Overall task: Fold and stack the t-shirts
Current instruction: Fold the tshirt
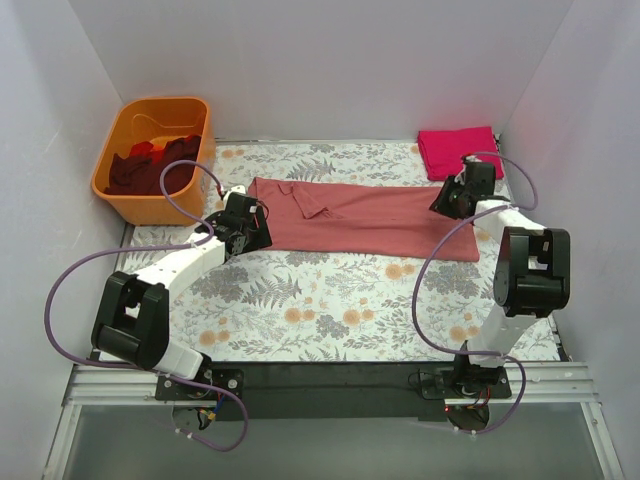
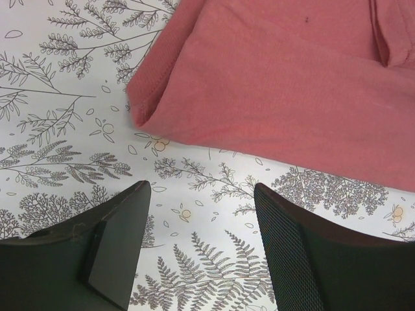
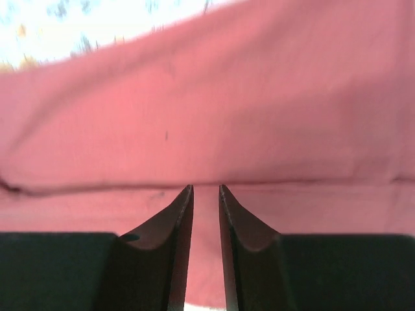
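Observation:
A salmon-pink t-shirt [image 1: 370, 215] lies folded into a long band across the floral table cover. My left gripper [image 1: 255, 228] sits at its left end, open, with nothing between its fingers [image 2: 123, 220]. In the left wrist view the shirt's folded corner [image 2: 279, 78] lies just beyond the fingertips, apart from them. My right gripper [image 1: 447, 203] is at the band's right end. Its jaws [image 3: 206, 188] stand narrowly apart with nothing between them, the pink cloth [image 3: 207, 97] lying beyond the fingertips. A magenta t-shirt [image 1: 458, 150] lies folded at the back right.
An orange tub [image 1: 150, 208] at the back left holds dark maroon and red shirts [image 1: 150, 165]. White walls close in the sides and back. The floral table cover [image 1: 330, 300] stretches in front of the shirt to the arm bases.

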Robot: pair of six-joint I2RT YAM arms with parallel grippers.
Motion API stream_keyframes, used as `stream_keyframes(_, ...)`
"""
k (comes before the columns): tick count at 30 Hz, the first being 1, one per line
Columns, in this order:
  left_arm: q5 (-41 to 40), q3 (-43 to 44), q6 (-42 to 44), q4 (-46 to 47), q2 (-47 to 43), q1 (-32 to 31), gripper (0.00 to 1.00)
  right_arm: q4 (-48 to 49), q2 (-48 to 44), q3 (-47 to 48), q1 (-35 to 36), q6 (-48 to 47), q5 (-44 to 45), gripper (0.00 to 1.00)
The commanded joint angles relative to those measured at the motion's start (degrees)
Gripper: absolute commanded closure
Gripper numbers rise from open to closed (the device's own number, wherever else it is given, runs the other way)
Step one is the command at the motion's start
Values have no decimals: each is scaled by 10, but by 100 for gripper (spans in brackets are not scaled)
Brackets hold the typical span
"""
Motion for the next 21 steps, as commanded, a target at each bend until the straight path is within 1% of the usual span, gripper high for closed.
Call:
stream_keyframes(1,-14,-3,7,10,-17,0,36,-12,18,59,-25,-30,33,71)
stream_keyframes(3,-11,-3,3,12,-17,0,36,-25,33,78,-40,-33,35,71)
stream_keyframes(5,-4,0,-1,12,-10,0,36,-33,27,79,-64,-23,10,71)
stream_keyframes(8,23,21,-15,12,5,1,36,-32,-23,45,-76,-17,-10,70)
stream_keyframes(10,40,38,-29,8,29,4,36,-31,-63,2,-83,-11,-25,68)
stream_keyframes(11,46,56,-34,6,39,7,36,-27,-76,-20,-98,2,-33,65)
stream_keyframes(13,69,81,-44,-5,74,21,37,-2,-108,-57,-119,19,-71,63)
stream_keyframes(14,73,105,-47,-8,88,23,38,12,-118,-102,-143,31,-86,63)
stream_keyframes(15,74,116,-48,-11,99,25,39,24,-131,-121,-156,45,-101,63)
stream_keyframes(17,81,141,-49,-22,135,29,41,55,-135,-163,-186,55,-136,62)
stream_keyframes(19,84,170,-48,-33,171,31,43,71,-127,-184,-204,65,-172,62)
stream_keyframes(21,88,194,-49,-42,193,35,46,108,-115,-215,-233,86,-193,62)
